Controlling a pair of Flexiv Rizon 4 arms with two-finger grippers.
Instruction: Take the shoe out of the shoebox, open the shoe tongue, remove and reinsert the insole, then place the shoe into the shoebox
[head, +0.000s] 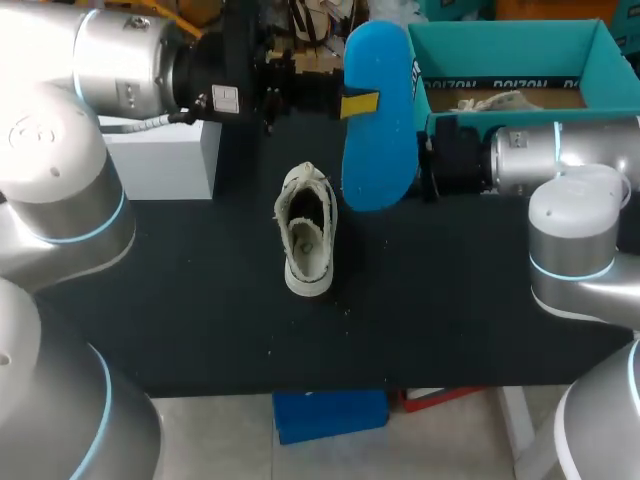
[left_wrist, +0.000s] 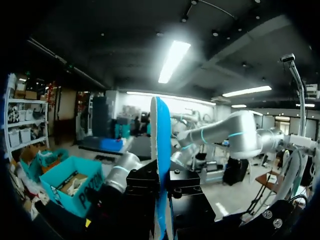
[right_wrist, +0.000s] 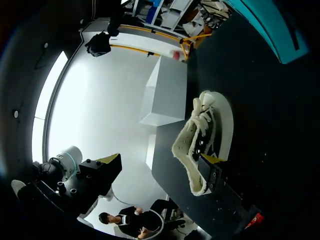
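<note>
- The left gripper pinches the blue insole and holds it up above the black table.
- The cream shoe sits on its sole mid-table, near the insole.
- The teal shoebox is open, with white letters on a dark band inside.
- The right gripper is beside the insole; it is spread open.

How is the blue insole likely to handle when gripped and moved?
The blue insole looks thin edge-on in the left wrist view, so it is probably light and bendy. Yet it shows no sag in the left gripper, suggesting some stiffness.
</note>
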